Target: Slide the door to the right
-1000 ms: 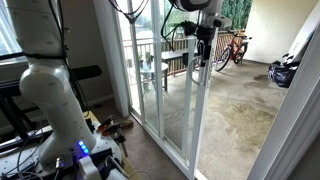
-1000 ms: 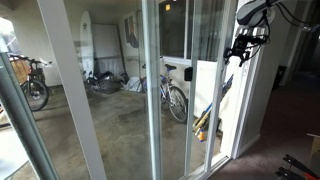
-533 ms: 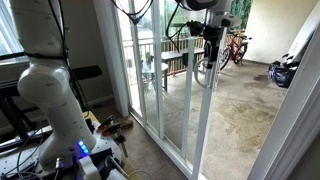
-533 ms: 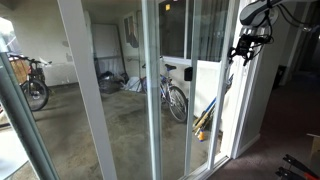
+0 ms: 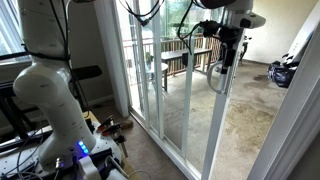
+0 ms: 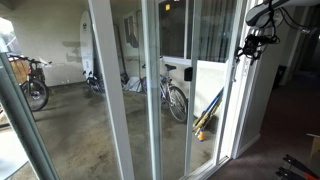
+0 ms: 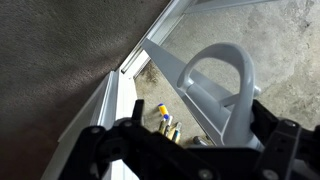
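Note:
The door is a tall glass pane (image 5: 190,95) in a narrow white frame. Its leading stile (image 5: 216,115) carries a white D-shaped handle (image 7: 213,70). In an exterior view its trailing stile (image 6: 107,100) stands left of centre. My gripper (image 5: 226,60) is high up at the handle, also seen from outside (image 6: 246,48). In the wrist view the gripper (image 7: 190,138) has its dark fingers spread wide. One leg of the handle loop lies between them, close to the right finger.
Outside is a concrete patio with bicycles (image 5: 232,45) (image 6: 172,98) (image 6: 30,85), a wooden railing (image 5: 180,60) and a dark bundle (image 5: 283,72). Small bottles (image 7: 162,118) lie by the door track. The robot base (image 5: 55,100) stands indoors, and a wide white jamb (image 6: 262,100) is beside the gripper.
The door has slid to the right with the gripper at its handle. Both stiles have shifted rightward in both exterior views, and the arm has moved with them.

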You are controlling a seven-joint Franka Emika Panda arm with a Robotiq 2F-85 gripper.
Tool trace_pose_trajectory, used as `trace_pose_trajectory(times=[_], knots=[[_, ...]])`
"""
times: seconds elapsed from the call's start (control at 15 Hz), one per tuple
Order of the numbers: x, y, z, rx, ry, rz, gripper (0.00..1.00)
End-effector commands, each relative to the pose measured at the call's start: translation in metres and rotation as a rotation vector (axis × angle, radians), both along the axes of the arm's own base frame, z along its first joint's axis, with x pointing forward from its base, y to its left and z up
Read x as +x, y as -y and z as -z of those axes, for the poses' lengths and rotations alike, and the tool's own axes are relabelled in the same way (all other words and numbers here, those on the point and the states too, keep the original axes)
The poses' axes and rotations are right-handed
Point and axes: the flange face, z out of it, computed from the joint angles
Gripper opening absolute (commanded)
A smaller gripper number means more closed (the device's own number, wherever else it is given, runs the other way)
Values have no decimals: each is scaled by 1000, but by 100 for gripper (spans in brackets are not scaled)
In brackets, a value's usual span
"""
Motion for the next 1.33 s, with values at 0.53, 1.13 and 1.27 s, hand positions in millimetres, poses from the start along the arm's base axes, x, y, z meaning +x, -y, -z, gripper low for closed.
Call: trace_pose_trajectory(times=[0.53,1.13,1.27], knots=[[-64,162,28,126,13,130,100],[-44,93,64,76,-48,-170,100],[-47,72,88,63,-134,-251,100]])
